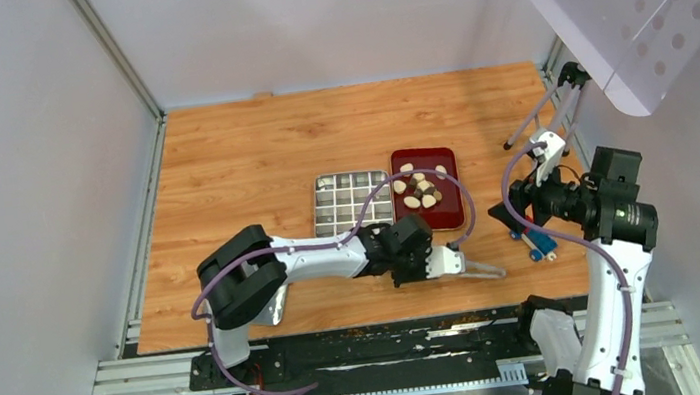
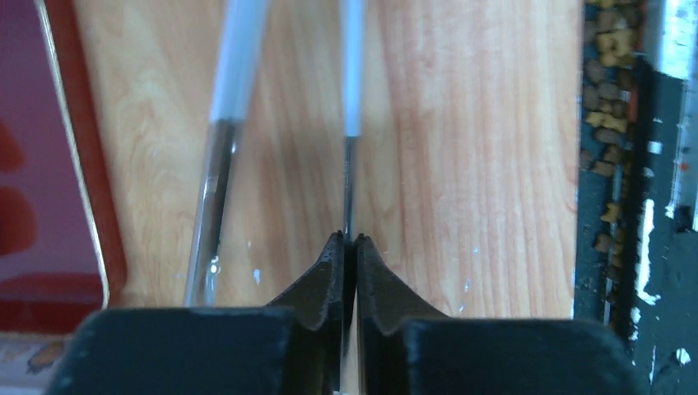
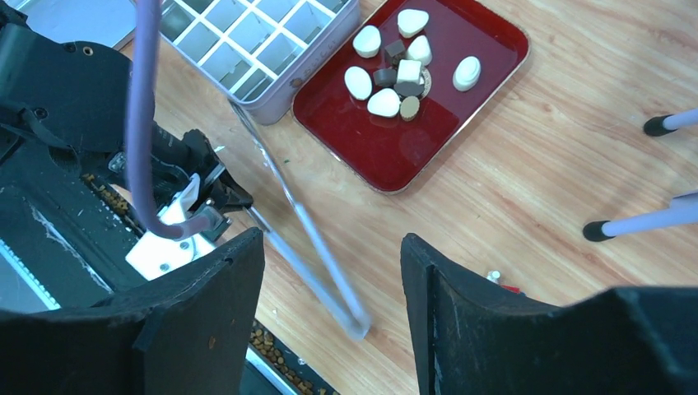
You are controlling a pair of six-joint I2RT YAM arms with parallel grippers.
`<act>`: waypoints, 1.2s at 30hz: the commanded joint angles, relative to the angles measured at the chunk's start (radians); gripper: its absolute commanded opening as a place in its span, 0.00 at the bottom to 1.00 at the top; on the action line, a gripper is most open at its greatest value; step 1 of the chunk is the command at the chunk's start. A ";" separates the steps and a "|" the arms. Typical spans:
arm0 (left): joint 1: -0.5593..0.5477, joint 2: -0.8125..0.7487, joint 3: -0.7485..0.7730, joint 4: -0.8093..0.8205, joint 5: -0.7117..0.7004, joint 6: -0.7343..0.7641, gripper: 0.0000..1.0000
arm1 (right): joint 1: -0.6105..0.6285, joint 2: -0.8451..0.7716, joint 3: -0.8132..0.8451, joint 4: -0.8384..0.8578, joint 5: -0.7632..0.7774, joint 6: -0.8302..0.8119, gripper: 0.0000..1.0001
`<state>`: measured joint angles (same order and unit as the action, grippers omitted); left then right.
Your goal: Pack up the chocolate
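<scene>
Left gripper (image 2: 347, 243): jaws closed down to a thin gap, pinching one flat metal arm of the tongs (image 2: 350, 164). The second arm of the tongs runs free just to one side of the fingers, not gripped. In the right wrist view the two arms of the tongs converge at the end away from the left gripper; that end is blurred. In the top view the left gripper sits low over the wooden table (image 1: 241, 160), close to its near edge and just in front of the near edge of the red tray (image 1: 450, 213), with the tongs sticking out to the robot's right. Right gripper (image 3: 329, 243): fingers spread wide with nothing between them, held above the table on the right side, well clear of the tray, camera looking down on the tongs and the tray. Chocolate (image 3: 395, 74): all pieces seen lie on the red tray, spread over its middle, cream-white ovals mixed with dark brown pieces, several touching. Metal compartment tin (image 1: 347, 203): flat on the table, directly beside the tray on its left, edges close or touching; cannot tell which. White perforated panel (image 1: 644, 0) stands on thin legs at the far right.
</scene>
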<state>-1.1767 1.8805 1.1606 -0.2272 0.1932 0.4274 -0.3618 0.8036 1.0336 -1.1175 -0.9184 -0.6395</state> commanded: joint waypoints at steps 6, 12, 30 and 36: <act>0.075 -0.134 0.032 -0.044 0.323 0.081 0.00 | -0.005 0.166 0.163 -0.367 -0.113 -0.407 0.63; 0.174 -0.218 0.095 -0.129 0.469 0.042 0.00 | 0.065 0.209 0.260 -0.487 -0.132 -0.541 0.84; 0.303 -0.299 0.129 -0.109 0.540 0.030 0.00 | 0.566 0.423 0.361 -0.093 0.056 -0.348 0.87; 0.313 -0.356 0.092 -0.006 0.525 -0.066 0.00 | 0.661 0.414 0.307 -0.052 0.069 -0.311 0.90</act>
<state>-0.8742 1.6043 1.2495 -0.3546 0.6834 0.4324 0.2466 1.2350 1.3529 -1.2308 -0.8375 -0.9798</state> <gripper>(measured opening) 0.020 0.894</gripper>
